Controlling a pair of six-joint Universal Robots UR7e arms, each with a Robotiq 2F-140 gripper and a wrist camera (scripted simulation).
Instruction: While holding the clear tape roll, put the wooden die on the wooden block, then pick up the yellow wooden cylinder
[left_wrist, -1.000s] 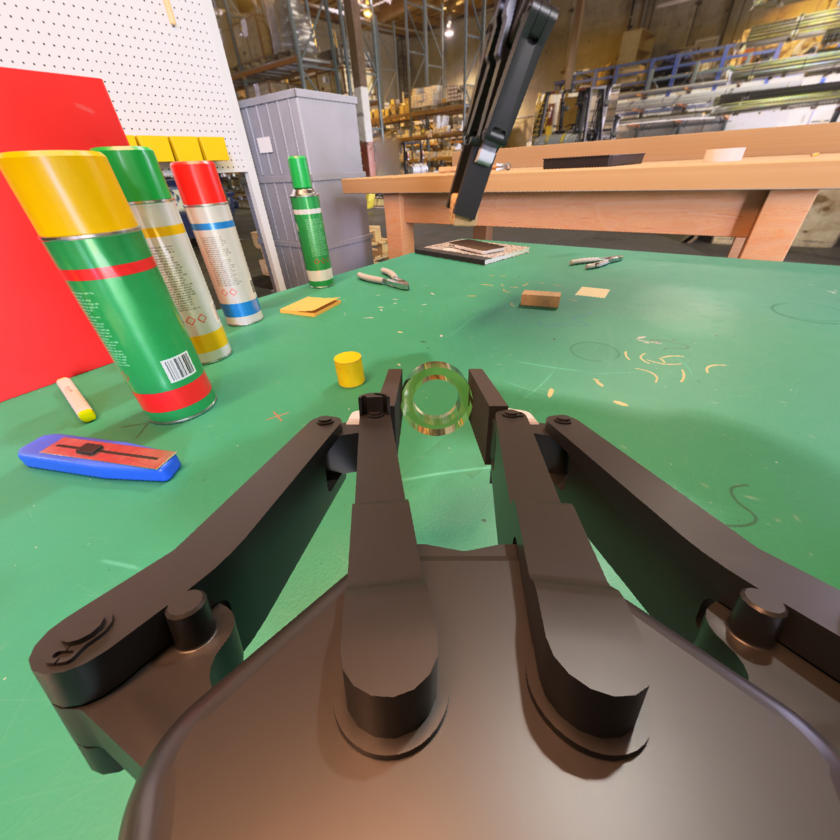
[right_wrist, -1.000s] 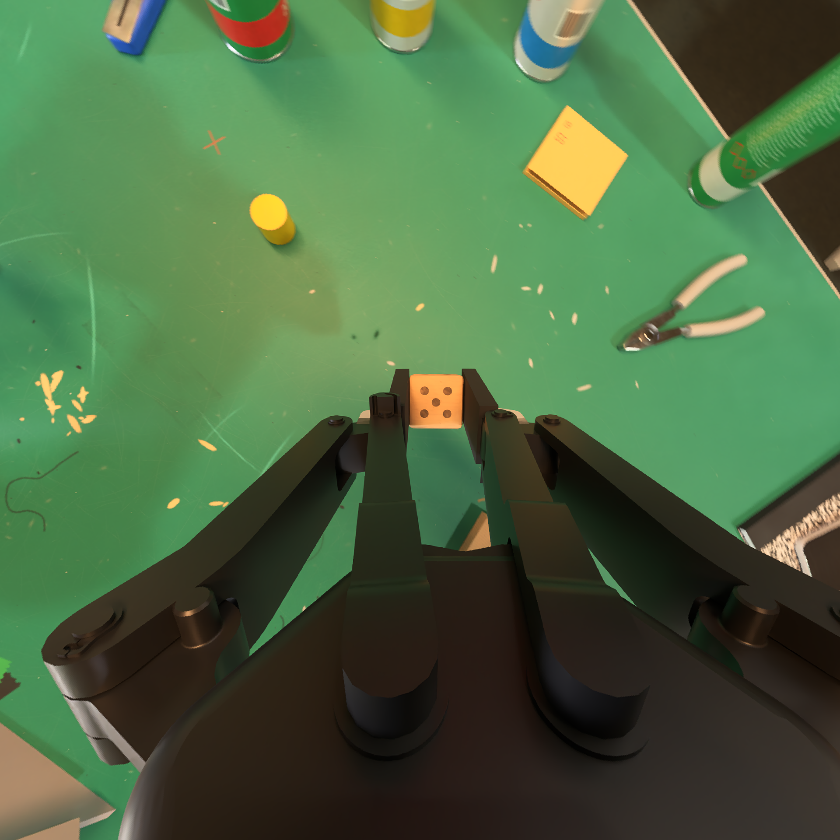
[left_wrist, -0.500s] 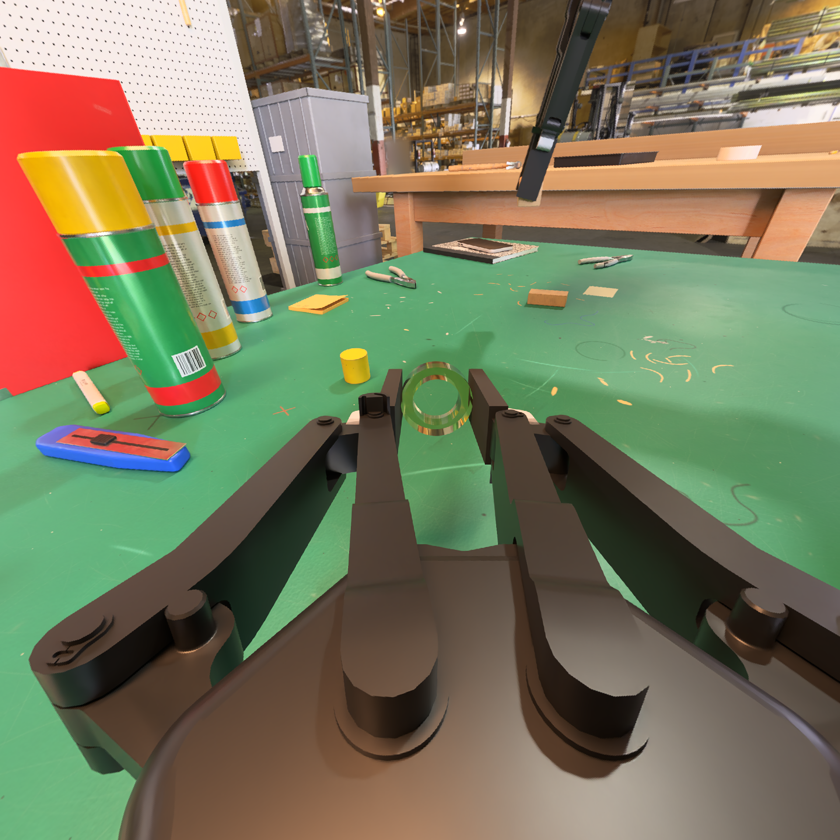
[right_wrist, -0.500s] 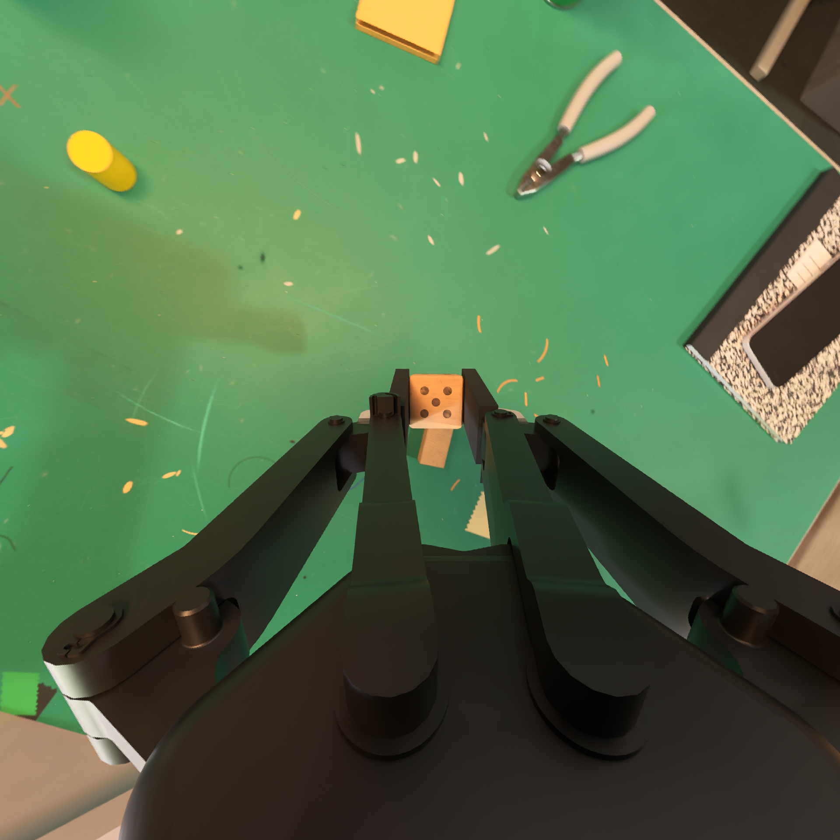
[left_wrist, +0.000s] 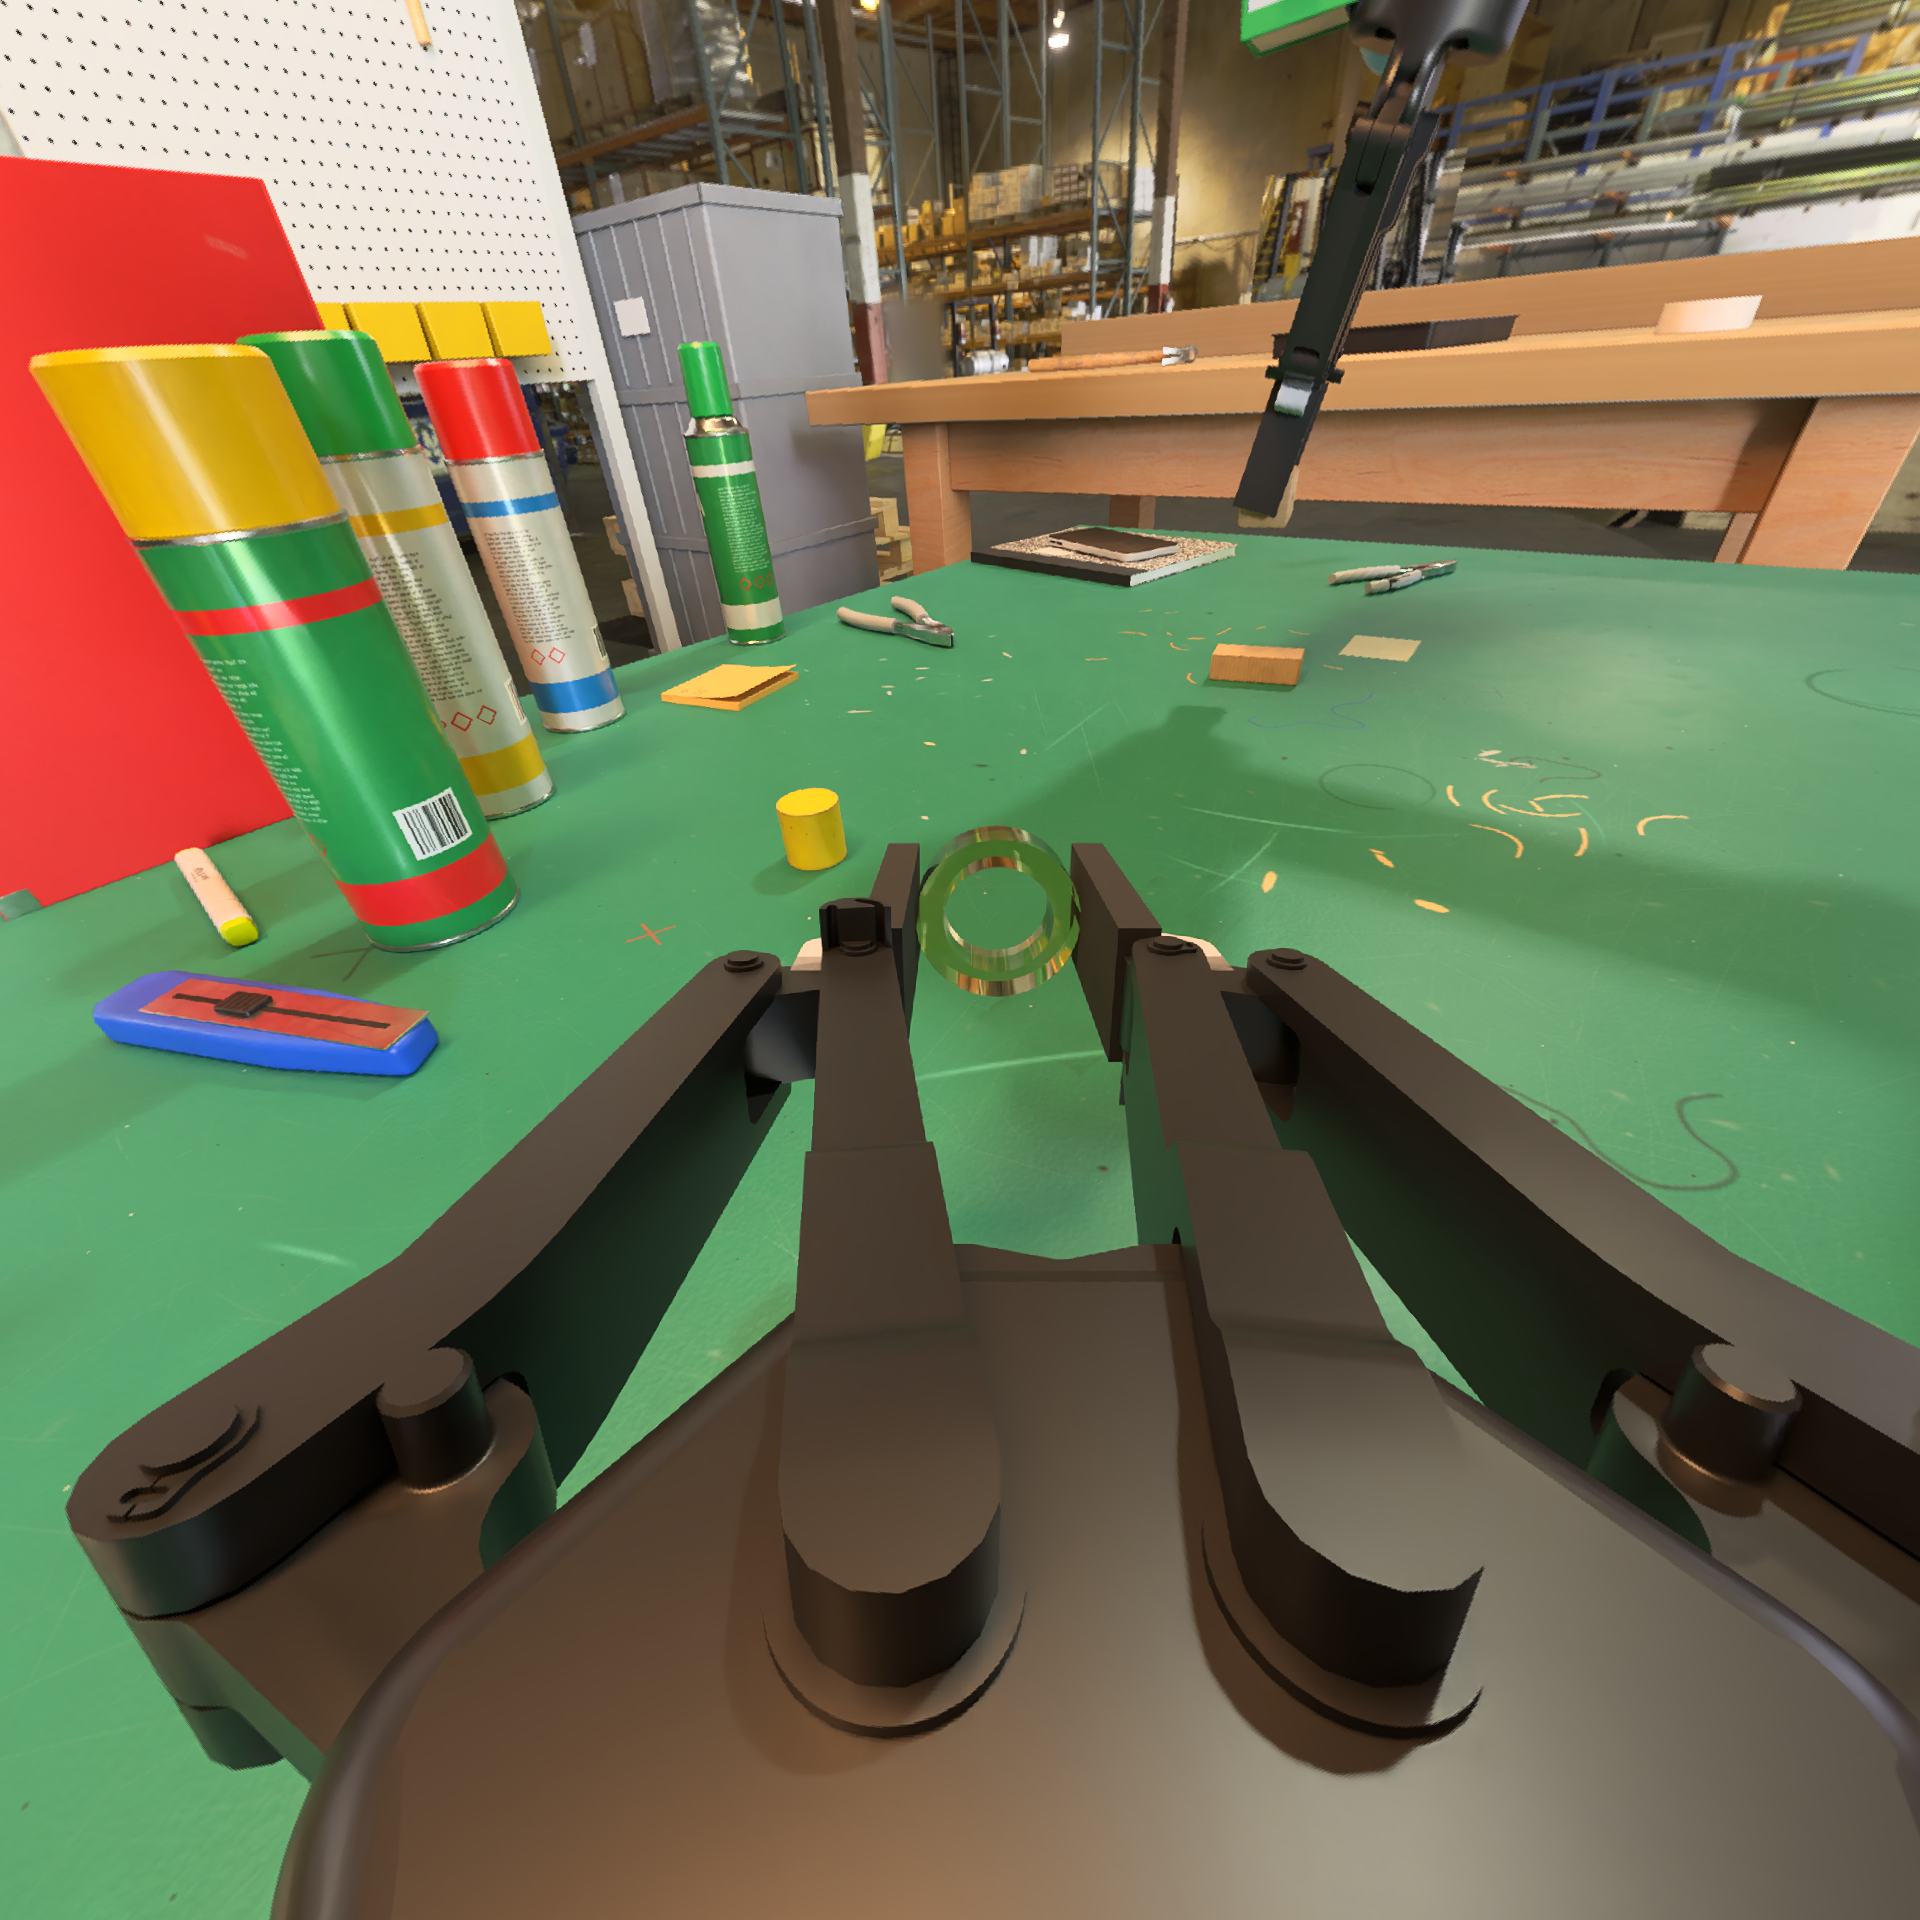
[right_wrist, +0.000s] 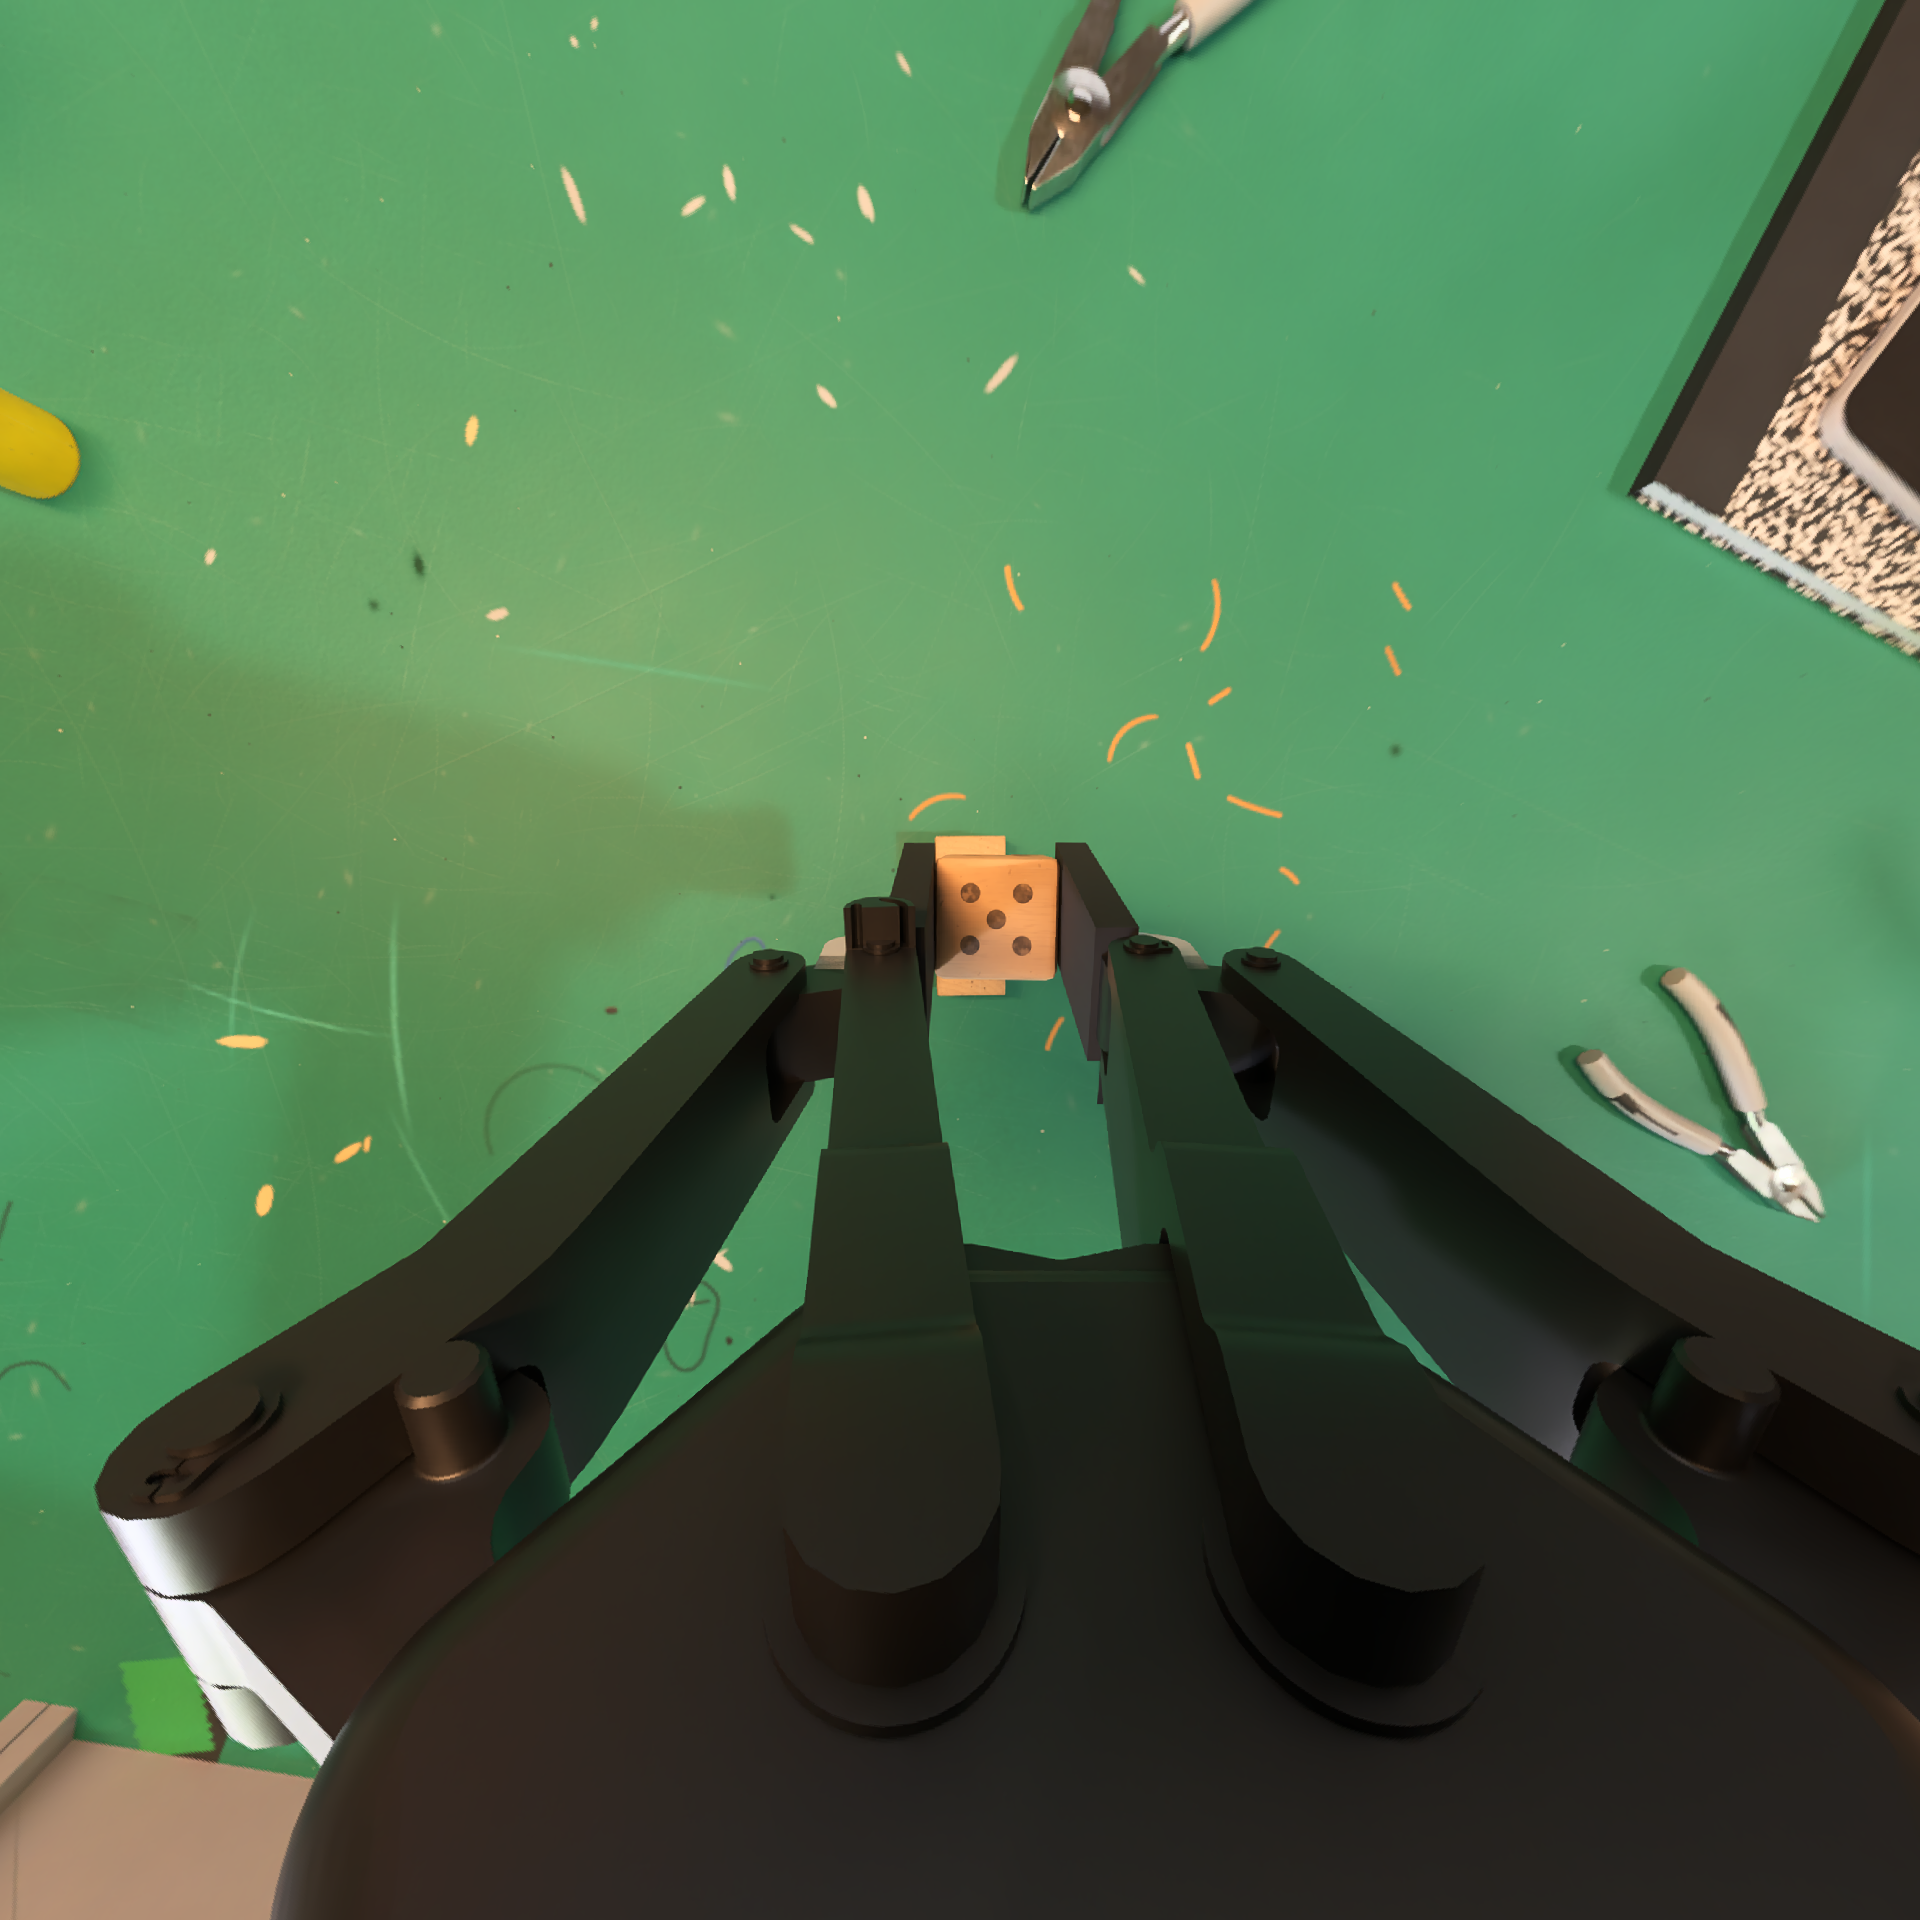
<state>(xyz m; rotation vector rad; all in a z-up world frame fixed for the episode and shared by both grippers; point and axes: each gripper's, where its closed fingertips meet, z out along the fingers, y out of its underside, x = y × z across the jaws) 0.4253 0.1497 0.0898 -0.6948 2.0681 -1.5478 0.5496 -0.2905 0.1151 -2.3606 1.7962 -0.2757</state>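
left gripper (left_wrist: 995, 914): clamping the clear tape roll (left_wrist: 997, 910) by its round outer rim, ring hole facing the camera, hanging centre frame above the green mat (left_wrist: 1351, 935); likely parking there so the roll is staying off the table while the other arm is working.
right gripper (right_wrist: 995, 914): pinching the wooden die (right_wrist: 995, 918) between narrow jaws, five-pip face showing toward the camera, pointing down at the mat.
right gripper seen from left wrist view: dark fingers coming down at upper right of frame, pale die (left_wrist: 1283, 507) peeking at the tips, well above the mat.
wooden block (left_wrist: 1255, 664): lying flat on the mat, right of centre in the upper half of the left wrist view; in the right wrist view its pale ends are poking out above and below the die (right_wrist: 969, 848), so the die is lining up over it; contact cannot be told.
yellow wooden cylinder (left_wrist: 810, 828): standing upright just upper left of the tape roll in the left wrist view, at far left edge in the right wrist view (right_wrist: 31, 457); untouched.
step judged: placing of the die is still pending; descent and release are needed next.
risk judged: die is hanging off-centre over a narrow block, possibly tipping on release.
containers: spray cans (left_wrist: 312, 665) standing at left, capped, contents hidden.
clutter: pliers (right_wrist: 1091, 99), second pliers (right_wrist: 1714, 1112), notebook (right_wrist: 1829, 416), utility knife (left_wrist: 260, 1023).
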